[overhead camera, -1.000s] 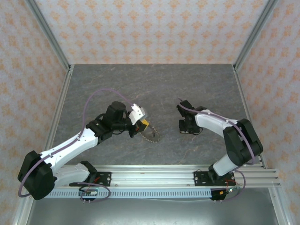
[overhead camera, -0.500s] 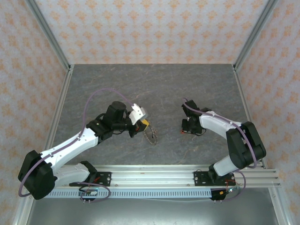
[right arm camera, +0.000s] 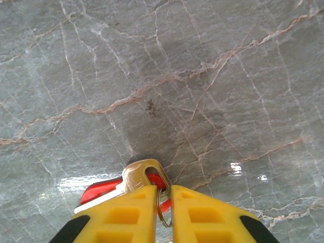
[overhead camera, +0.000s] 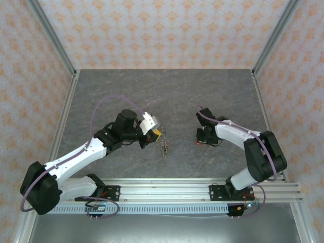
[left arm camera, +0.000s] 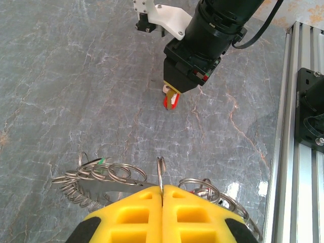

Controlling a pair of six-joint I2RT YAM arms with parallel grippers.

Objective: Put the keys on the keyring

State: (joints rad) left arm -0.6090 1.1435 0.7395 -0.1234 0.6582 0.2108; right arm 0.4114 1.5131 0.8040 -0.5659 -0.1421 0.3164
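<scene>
The brownish-grey metal keyring (overhead camera: pixel 164 147) with its saw-tooth rim hung over the grey marbled tabletop (overhead camera: pixel 177 96), a tangle of small wire loops bunched around it. It hung well clear of the stone. In the overhead view the left gripper (overhead camera: pixel 157 133), black with yellow fingertips, stood just beyond the keyring, slightly to its left.

Seen from the left wrist, the left gripper (left arm camera: pixel 162 188) had its jaws pressed fully together on one thin upright loop of the keyring (left arm camera: pixel 101 177). The wire stood edge-on in the seam between the yellow fingers (left arm camera: pixel 131 215), and the rest of the bunch spread out to either side of them. A speck of a green key head (left arm camera: pixel 104 161) showed among the loops on the left part of the keyring (too small to make out more).

The right gripper (overhead camera: pixel 199 140) was well to the right of the keyring, apart from it, its tip turned down at the tabletop. Its jaws were almost closed, only a narrow slit between the yellow fingers (right arm camera: pixel 121 212). They were not yet pinching the little wire ring that sat in the slit, beside a small brass-headed key with a red piece under it. From the left wrist view the same key (left arm camera: pixel 169 103) lay at the right gripper (left arm camera: pixel 171 96), beyond the keyring and on the stone.
</scene>
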